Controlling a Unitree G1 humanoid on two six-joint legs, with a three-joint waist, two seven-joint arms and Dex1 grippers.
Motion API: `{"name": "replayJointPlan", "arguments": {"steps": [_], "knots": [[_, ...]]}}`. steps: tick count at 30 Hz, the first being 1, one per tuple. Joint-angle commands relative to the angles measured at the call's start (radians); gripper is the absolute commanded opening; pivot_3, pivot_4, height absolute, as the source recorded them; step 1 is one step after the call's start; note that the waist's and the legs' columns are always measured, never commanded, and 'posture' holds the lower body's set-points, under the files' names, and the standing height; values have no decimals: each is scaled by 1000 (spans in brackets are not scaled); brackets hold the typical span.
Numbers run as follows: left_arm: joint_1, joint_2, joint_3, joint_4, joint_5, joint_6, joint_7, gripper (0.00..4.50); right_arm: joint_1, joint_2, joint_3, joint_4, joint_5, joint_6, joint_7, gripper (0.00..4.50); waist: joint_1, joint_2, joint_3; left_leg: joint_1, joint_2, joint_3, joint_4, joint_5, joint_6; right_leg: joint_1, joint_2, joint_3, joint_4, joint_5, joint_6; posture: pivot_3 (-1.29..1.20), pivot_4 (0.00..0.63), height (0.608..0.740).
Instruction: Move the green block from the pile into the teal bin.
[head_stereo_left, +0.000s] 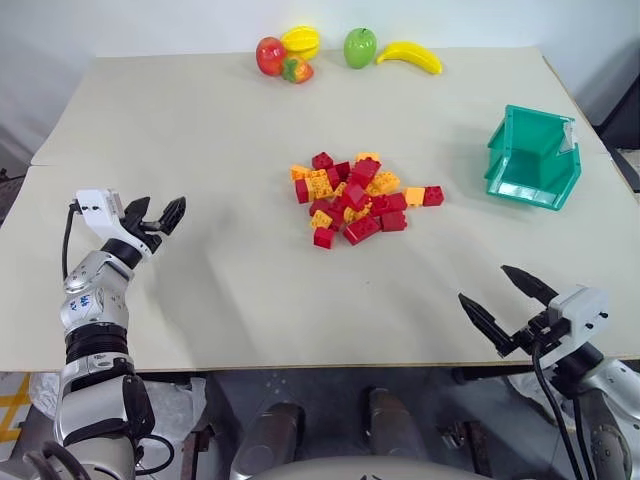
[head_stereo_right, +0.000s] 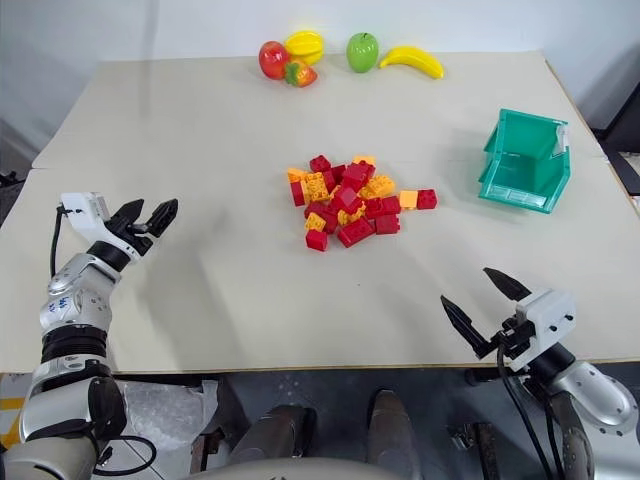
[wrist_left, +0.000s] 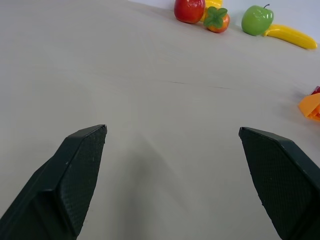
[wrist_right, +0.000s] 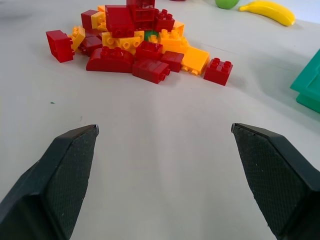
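The green block (wrist_right: 150, 36) is sitting almost buried in the pile (head_stereo_left: 358, 199) mid-table — just a sliver peeking between glossy, studded red and orange bricks, its long axis hidden. The right gripper (head_stereo_left: 508, 296) is hanging wide open and empty, facing the pile and seemingly nearer than the open left gripper (head_stereo_left: 152, 213). The teal bin (head_stereo_left: 534, 158) — boxy smooth plastic — is standing off to the pile's right.
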Motion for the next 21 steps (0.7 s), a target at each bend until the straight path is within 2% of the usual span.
{"name": "replayJointPlan", "arguments": {"steps": [1, 8, 10, 15, 19, 21], "knots": [[5, 16, -7, -40, 14, -35, -5, 4500, -13, -15, -14, -18, 14, 12, -1, 4461, 0, 0, 0, 0, 0, 0, 0, 0, 0, 0, 0, 0, 0, 0, 0, 0, 150, 740], [2, 23, -13, -71, -11, -11, -66, 4500, -84, -22, 38, -183, 14, 222, -145, 4461, -1, 0, 0, 0, 1, 1, 0, 0, 0, 0, 1, 0, 0, 1, -1, 0, 150, 740], [9, 31, -59, -103, 26, -29, -105, 4500, -139, -17, 86, -255, 32, 315, -205, 4461, 0, 0, 0, 0, 1, 1, 0, 0, 0, 0, 1, 0, 0, 1, -1, 0, 150, 740], [31, 49, -182, -198, 42, -111, -353, 4500, -361, 5, 260, -373, 53, 579, -355, 4461, -3, 0, 0, -1, 3, 2, 1, 0, 0, 0, 1, 0, -2, 3, -2, 0, 150, 740], [-34, 49, -234, -128, 67, -237, -476, 4500, -636, 50, 431, -286, 24, 766, -410, 4461, -4, 0, 0, -1, 7, 3, 1, 0, -1, -1, 5, -1, -4, 5, -5, 0, 150, 740], [-73, 43, -248, -77, 56, -274, -559, 4500, -794, 120, 493, -174, -2, 865, -460, 4067, -7, 0, 0, -1, 9, 4, 1, 0, -2, -1, 6, -2, -6, 6, -6, 0, 150, 740]]}}
